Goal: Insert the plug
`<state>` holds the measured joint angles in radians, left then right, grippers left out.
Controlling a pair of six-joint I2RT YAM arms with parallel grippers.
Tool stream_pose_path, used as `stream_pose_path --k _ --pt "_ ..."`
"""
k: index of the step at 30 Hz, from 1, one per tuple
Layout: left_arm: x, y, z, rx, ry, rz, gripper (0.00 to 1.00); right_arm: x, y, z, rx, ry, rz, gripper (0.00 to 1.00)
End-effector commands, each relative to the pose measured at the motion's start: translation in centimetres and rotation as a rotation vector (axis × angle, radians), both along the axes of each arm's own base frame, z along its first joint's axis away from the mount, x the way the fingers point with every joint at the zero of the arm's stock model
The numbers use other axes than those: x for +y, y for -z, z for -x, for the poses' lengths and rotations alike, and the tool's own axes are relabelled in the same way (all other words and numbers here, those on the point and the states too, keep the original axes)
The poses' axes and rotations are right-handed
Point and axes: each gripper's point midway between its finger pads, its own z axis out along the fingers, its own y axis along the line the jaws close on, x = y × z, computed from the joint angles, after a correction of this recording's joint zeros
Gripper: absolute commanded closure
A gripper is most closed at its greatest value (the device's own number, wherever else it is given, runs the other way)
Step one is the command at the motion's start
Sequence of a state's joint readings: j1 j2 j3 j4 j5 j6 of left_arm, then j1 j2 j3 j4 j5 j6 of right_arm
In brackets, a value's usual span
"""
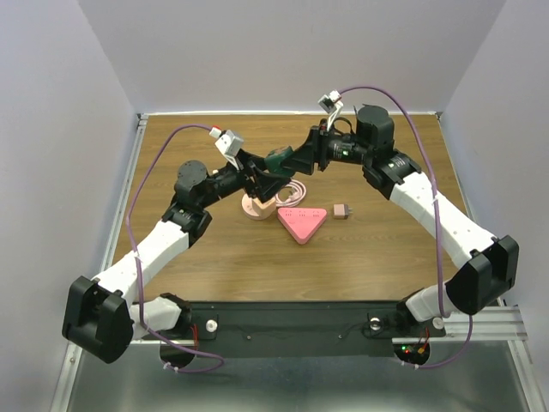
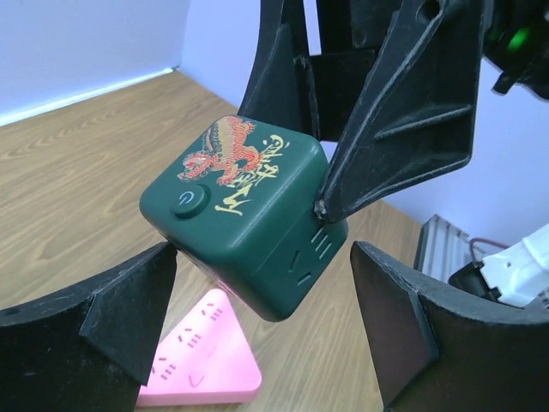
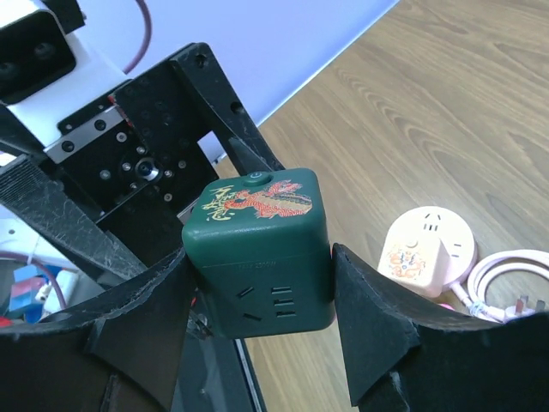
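Thing in hand: green cube (image 1: 279,157), held in the air between the two arms, above the far middle of the table (image 1: 386,257).
Right fingers (image 3: 369,318): clenched on the cube, one on each opposite side face.
Left fingers (image 2: 129,300): spread wide, one on either side of the cube. The near one sits close to its lower corner, though whether it touches cannot be told. The other stands clear of the cube.
Key relation: the cube lies straight between the left fingers, which come from the side opposite the right arm. Both arms are at it, but only the right one carries it.
Facing: the face with the button and dragon is turned up, and the slotted faces look sideways toward each wrist camera.
Long axis: none to speak of, since the sides look about equal. No pins show.
Below: pink triangle strip (image 1: 300,223) flat on the table, just nearer than the cube.
Beside it: round socket (image 3: 429,249) with a coiled cable (image 3: 506,266), and a small brown block (image 1: 341,210) to the right.
Likely step: a handover or regrasp before lowering.
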<state>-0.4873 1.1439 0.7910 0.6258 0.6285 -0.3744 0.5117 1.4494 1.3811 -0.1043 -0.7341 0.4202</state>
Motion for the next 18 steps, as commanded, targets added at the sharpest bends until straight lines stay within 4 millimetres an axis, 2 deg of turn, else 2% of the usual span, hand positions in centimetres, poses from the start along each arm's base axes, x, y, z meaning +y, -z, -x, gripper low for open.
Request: stream_pose_path --k 1,4,10,18 --pt "-0.4 -3.7 2.6 -0.125 0.108 0.094 0.07 -0.1 -4.2 1.9 -0.111 -0.068 -0.116 1.0" --pt "-0.5 -3.8 3.1 -0.129 0.133 0.107 0.07 0.0 -4.2 2.1 -0.103 -0.084 -0.144 1.0" --pt "-0.5 -3.5 3.5 -0.125 0.151 0.11 0.07 0.2 -5.7 3.4 -0.116 -0.147 -0.234 1.0" --pt "-0.6 -4.7 4.3 -0.144 0.191 0.148 0.1 0.3 -5.5 4.0 -0.117 -0.187 -0.25 1.0"
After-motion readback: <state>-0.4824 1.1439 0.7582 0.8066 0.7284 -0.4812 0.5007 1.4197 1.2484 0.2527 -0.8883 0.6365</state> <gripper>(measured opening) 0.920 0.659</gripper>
